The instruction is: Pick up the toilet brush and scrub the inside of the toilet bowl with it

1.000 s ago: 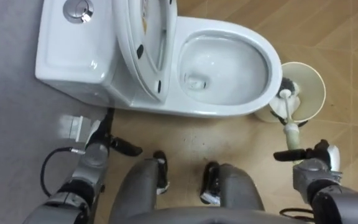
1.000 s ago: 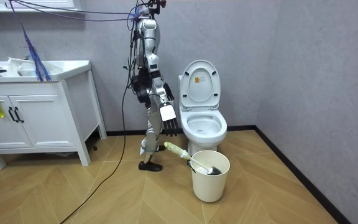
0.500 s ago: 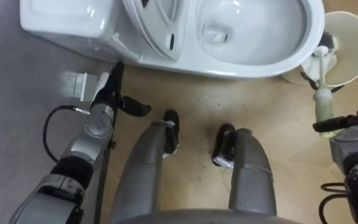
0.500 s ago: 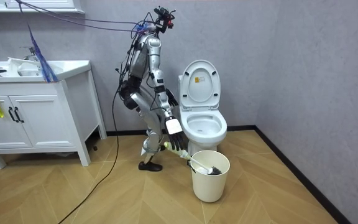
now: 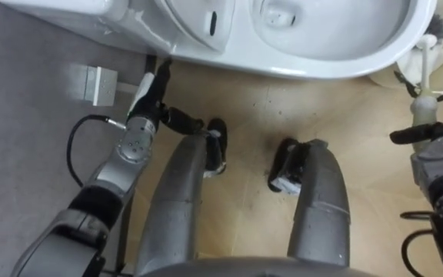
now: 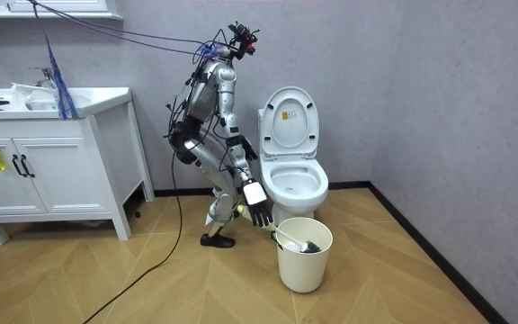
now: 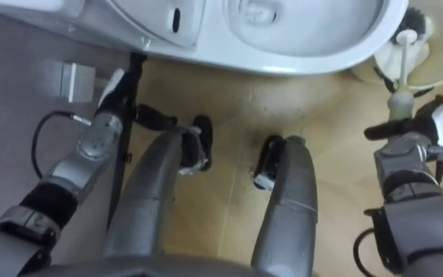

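Note:
The white toilet [image 5: 337, 65] lies along the top of the eye views, its lid raised [image 6: 290, 117]. Right of it a cream bucket [image 7: 431, 65] holds the toilet brush, dark head [image 7: 414, 20] inside and pale handle [image 7: 397, 81] sticking out towards me. My right hand [image 7: 410, 135] is open just below the handle's end, thumb out to the left, not closed on it. My left hand [image 5: 151, 96] hangs open by the toilet's base near the wall. In the room view I stand bent forward beside the toilet, right hand [image 6: 258, 203] down by the handle [image 6: 252, 217].
A grey wall with a small white box [image 5: 94, 81] runs along my left. The bucket [image 6: 304, 253] stands on the wood floor in front of the toilet. A white vanity cabinet [image 6: 52, 171] with a sink is at the room view's left.
I have bent further forward, so the eye views have slid down the toilet. My right hand has dropped from hip height to the brush handle's end.

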Tool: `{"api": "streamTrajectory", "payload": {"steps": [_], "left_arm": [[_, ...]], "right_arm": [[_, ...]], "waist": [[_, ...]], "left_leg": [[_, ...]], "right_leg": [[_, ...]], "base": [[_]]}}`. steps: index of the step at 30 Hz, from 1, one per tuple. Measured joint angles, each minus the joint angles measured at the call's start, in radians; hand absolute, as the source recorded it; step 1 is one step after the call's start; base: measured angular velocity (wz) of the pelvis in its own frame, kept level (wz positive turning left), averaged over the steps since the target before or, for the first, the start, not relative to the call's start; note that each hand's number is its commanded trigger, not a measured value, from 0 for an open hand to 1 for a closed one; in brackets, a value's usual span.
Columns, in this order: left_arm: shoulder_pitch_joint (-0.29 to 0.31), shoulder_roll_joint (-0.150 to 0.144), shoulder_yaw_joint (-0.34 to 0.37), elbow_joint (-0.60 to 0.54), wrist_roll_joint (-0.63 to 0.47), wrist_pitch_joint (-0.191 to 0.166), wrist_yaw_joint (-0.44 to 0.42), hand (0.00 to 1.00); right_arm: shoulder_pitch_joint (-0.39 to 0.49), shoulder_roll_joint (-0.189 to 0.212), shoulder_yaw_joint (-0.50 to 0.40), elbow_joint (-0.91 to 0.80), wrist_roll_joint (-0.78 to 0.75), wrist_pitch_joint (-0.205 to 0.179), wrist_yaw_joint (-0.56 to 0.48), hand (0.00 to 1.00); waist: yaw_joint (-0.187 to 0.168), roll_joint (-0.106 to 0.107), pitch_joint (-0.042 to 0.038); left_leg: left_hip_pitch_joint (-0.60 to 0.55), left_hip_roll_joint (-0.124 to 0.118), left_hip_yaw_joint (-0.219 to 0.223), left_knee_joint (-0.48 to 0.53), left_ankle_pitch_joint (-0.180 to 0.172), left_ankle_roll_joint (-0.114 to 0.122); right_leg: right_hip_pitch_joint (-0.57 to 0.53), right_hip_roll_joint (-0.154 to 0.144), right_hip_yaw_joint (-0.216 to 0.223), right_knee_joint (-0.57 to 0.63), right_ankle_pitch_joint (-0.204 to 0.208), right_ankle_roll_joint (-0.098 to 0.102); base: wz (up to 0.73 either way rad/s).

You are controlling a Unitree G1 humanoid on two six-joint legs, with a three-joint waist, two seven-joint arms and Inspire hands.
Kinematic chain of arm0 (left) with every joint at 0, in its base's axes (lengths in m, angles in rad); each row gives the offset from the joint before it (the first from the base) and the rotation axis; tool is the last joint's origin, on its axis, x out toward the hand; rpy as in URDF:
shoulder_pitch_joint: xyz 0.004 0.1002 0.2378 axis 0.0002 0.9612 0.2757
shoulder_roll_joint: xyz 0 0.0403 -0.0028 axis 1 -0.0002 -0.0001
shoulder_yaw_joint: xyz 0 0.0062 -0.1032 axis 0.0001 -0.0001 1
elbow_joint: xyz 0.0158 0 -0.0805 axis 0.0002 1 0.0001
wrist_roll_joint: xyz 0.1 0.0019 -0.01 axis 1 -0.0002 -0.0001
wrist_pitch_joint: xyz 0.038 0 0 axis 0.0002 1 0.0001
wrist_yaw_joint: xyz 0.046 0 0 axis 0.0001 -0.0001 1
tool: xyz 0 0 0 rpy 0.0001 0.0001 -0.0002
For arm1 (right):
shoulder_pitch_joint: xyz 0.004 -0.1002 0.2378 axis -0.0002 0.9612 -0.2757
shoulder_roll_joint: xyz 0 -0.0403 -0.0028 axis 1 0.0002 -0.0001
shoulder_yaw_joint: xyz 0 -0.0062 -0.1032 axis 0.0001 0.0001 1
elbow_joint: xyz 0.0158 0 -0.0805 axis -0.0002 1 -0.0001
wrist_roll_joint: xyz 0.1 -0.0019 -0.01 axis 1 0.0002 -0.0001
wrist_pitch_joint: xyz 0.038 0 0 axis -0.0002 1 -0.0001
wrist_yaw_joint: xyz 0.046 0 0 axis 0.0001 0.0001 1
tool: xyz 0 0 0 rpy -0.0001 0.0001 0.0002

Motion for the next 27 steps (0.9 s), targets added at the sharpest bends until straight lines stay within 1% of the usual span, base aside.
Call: {"api": "streamTrajectory", "payload": {"steps": [3, 6, 9, 12, 13, 14, 16, 18, 22, 25, 27], "left_arm": [[0.001, 0.005, -0.003, -0.004, 0.000, -0.001, 0.000, 0.00], [0.021, 0.016, -0.008, -0.034, 0.001, -0.003, 0.000, 0.00], [0.026, 0.018, -0.008, -0.044, 0.001, -0.003, 0.000, 0.00], [0.044, 0.024, -0.007, -0.070, 0.001, -0.003, 0.000, 0.00], [0.052, 0.024, -0.009, -0.073, 0.001, -0.003, 0.000, 0.00], [0.056, 0.024, -0.009, -0.073, 0.001, -0.003, 0.000, 0.00], [0.060, 0.024, -0.009, -0.073, 0.001, -0.003, 0.000, 0.00], [0.062, 0.024, -0.009, -0.080, 0.001, -0.003, 0.000, 0.00], [0.066, 0.024, -0.008, -0.089, 0.001, -0.003, 0.000, 0.00], [0.066, 0.024, -0.008, -0.089, 0.001, -0.003, 0.000, 0.00], [0.069, 0.024, -0.008, -0.089, 0.001, -0.003, 0.000, 0.00]], "right_arm": [[-0.003, 0.000, 0.000, -0.002, 0.023, -0.006, -0.003, 0.00], [-0.006, -0.001, -0.002, -0.004, 0.049, -0.016, -0.004, 0.00], [-0.004, -0.001, -0.002, -0.004, 0.096, -0.022, -0.002, 0.00], [0.001, -0.001, -0.002, -0.003, 0.141, -0.024, 0.001, 0.00], [0.005, -0.001, 0.000, 0.000, 0.153, -0.027, 0.004, 0.28], [0.008, -0.001, 0.006, 0.005, 0.165, -0.031, 0.013, 1.00], [0.008, -0.001, 0.017, 0.017, 0.185, -0.035, 0.022, 1.00], [0.008, -0.002, 0.017, 0.029, 0.200, -0.043, 0.024, 1.00], [0.028, -0.002, 0.017, 0.037, 0.261, -0.042, 0.035, 1.00], [0.034, -0.003, 0.020, 0.040, 0.309, -0.040, 0.044, 1.00], [0.036, -0.003, 0.020, 0.039, 0.341, -0.035, 0.049, 1.00]], "waist": [[0.000, 0.001, -0.0002], [0.000, 0.002, -0.0008], [0.004, 0.005, -0.0005], [0.004, 0.006, -0.0004], [0.005, 0.007, -0.0006], [0.004, 0.008, -0.0004], [0.005, 0.010, -0.0008], [0.002, 0.010, -0.0008], [0.002, 0.010, -0.0008], [0.003, 0.010, -0.0010], [0.004, 0.011, -0.0010]], "left_leg": [[-0.009, 0.003, 0.000, 0.011, -0.004, 0.001], [-0.020, 0.001, -0.002, 0.019, -0.006, 0.003], [-0.030, 0.000, -0.002, 0.031, -0.011, 0.005], [-0.032, -0.002, 0.001, 0.040, -0.016, 0.005], [-0.032, -0.002, 0.001, 0.045, -0.019, 0.004], [-0.034, -0.002, 0.002, 0.050, -0.021, 0.003], [-0.044, 0.002, 0.000, 0.064, -0.028, 0.000], [-0.061, 0.001, 0.000, 0.074, -0.028, -0.001], [-0.088, 0.001, -0.004, 0.102, -0.037, -0.004], [-0.098, 0.002, -0.004, 0.120, -0.041, -0.003], [-0.099, 0.002, -0.004, 0.126, -0.044, -0.002]], "right_leg": [[-0.003, 0.001, -0.005, 0.005, -0.004, -0.002], [-0.017, 0.003, -0.001, 0.013, -0.005, 0.000], [-0.026, 0.004, 0.004, 0.026, -0.010, 0.005], [-0.033, 0.006, 0.015, 0.039, -0.017, 0.009], [-0.033, 0.006, 0.016, 0.043, -0.021, 0.009], [-0.035, 0.006, 0.017, 0.049, -0.024, 0.009], [-0.042, 0.009, 0.017, 0.060, -0.029, 0.005], [-0.059, 0.005, 0.016, 0.074, -0.033, 0.002], [-0.084, 0.002, 0.015, 0.102, -0.046, -0.002], [-0.093, -0.014, 0.011, 0.119, -0.051, -0.010], [-0.093, -0.014, 0.013, 0.125, -0.054, -0.008]], "base": [[0.00], [0.00], [0.01], [0.00], [0.00], [0.00], [0.00], [0.03], [0.03], [0.00], [0.00]]}}
